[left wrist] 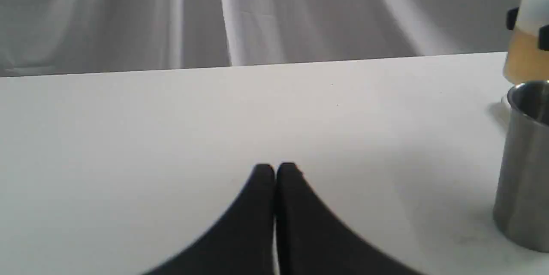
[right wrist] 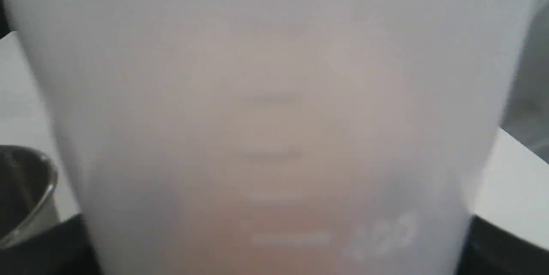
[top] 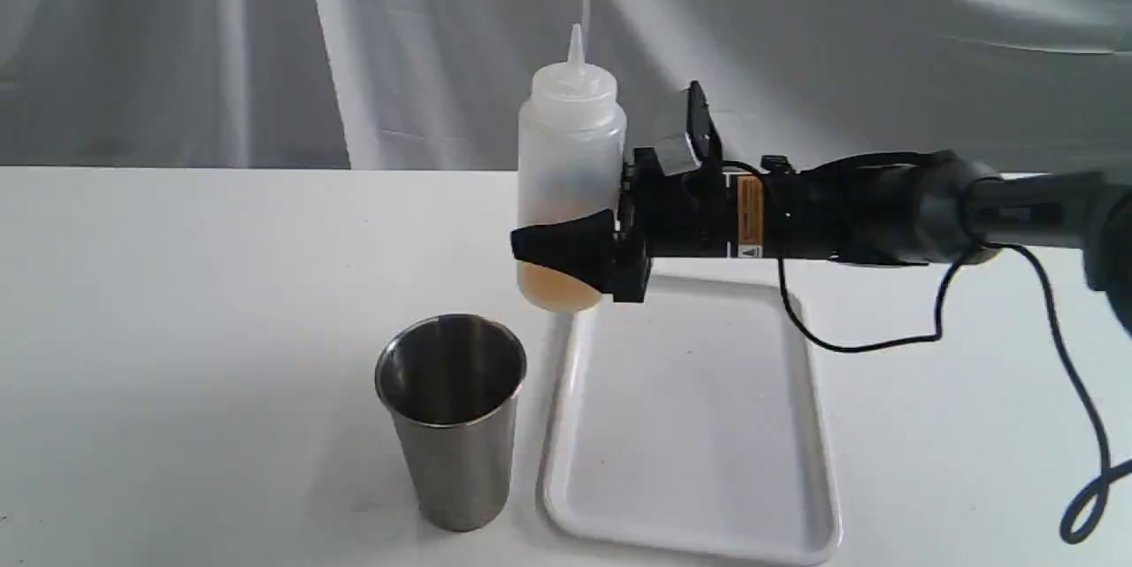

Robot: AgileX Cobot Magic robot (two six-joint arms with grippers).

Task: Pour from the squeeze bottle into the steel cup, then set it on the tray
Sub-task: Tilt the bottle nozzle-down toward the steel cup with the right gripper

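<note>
White table (top: 177, 328); R pincer (top: 564, 241) grips squeeze bottle (top: 570, 151) — amber liquid (top: 553, 288) at btm; steel cup (top: 455, 434) beside tray (top: 690, 390); L pincer (left wrist: 274, 170) clenched.

A staged lab test bench: plain white table (top: 177, 328), draped grey cloth backdrop (top: 133, 45).
</note>
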